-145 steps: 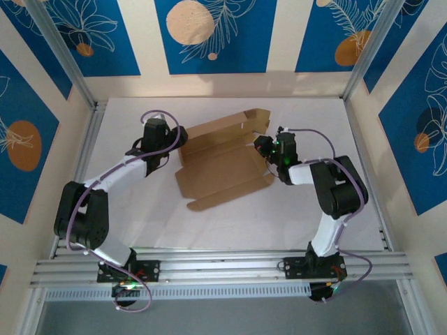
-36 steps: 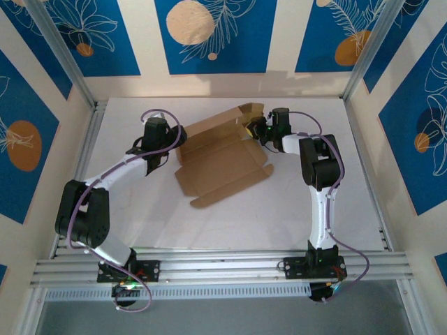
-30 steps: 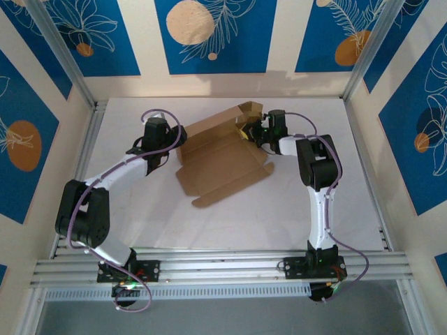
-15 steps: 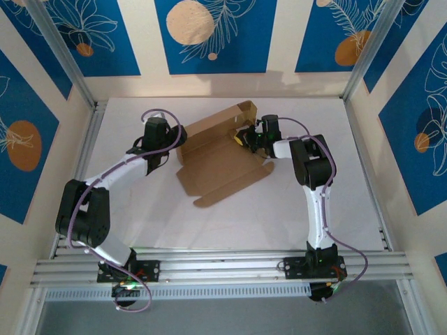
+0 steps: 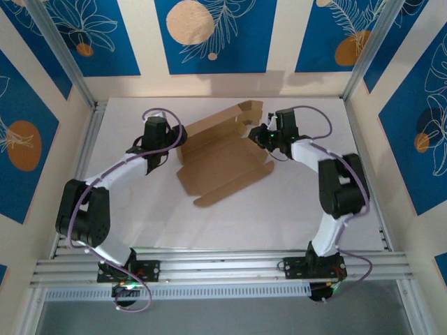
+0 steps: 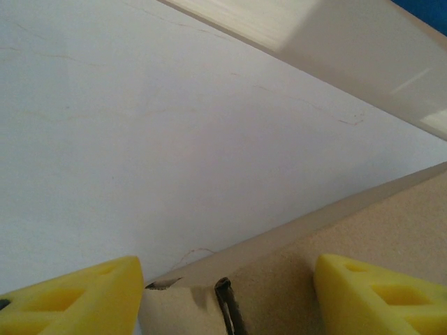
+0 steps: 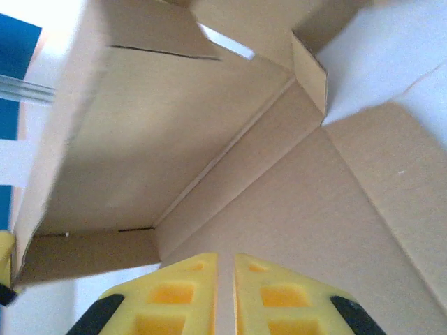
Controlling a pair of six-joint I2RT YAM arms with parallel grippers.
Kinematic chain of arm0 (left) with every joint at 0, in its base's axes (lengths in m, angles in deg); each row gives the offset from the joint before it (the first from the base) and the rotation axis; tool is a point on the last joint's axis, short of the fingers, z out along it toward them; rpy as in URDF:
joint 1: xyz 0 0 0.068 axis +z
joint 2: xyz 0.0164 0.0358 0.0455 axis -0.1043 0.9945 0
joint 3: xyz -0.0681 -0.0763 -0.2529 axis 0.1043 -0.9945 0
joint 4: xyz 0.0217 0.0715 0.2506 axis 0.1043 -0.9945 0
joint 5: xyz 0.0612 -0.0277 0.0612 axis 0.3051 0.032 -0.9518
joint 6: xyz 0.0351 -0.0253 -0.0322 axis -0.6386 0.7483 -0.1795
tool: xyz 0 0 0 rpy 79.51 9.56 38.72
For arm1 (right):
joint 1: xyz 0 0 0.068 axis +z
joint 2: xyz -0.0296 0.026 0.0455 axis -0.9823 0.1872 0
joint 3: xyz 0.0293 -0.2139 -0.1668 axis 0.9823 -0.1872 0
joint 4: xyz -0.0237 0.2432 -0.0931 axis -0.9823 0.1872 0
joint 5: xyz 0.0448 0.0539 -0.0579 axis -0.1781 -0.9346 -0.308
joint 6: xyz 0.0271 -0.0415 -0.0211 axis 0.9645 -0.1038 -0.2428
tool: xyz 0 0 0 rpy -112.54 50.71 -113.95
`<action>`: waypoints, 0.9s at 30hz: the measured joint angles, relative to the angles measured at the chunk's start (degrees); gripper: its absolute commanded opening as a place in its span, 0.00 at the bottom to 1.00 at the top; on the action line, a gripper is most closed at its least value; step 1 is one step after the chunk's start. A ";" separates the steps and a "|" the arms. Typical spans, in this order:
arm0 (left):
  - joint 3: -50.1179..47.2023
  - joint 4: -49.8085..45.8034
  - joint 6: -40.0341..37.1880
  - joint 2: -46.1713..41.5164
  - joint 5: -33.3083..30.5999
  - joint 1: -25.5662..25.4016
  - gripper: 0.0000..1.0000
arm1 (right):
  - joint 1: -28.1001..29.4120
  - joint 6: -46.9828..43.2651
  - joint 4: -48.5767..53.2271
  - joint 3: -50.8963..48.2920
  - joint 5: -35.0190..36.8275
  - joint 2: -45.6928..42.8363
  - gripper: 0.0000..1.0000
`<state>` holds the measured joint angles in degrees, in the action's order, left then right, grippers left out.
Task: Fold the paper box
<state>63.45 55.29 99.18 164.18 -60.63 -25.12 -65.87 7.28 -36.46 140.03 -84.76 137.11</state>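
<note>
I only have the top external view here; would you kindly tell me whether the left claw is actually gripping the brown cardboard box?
Observer: No. In the left wrist view the left claw stands open, its yellow fingers on either side of an edge of the plain brown cardboard mailer box, not pinching it.
Operator: Thank you. And the right claw?
Observer: In the right wrist view the right claw is almost shut with nothing in it, pointing into the box's interior beside a crease.
</note>
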 measured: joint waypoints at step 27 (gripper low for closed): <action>4.83 -2.97 -11.63 2.97 6.73 1.20 0.64 | -13.81 -26.82 23.80 60.06 2.80 36.22 0.42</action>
<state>68.28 52.32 87.55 167.15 -53.90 -23.92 -79.68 -19.54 -12.65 200.09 -81.96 173.33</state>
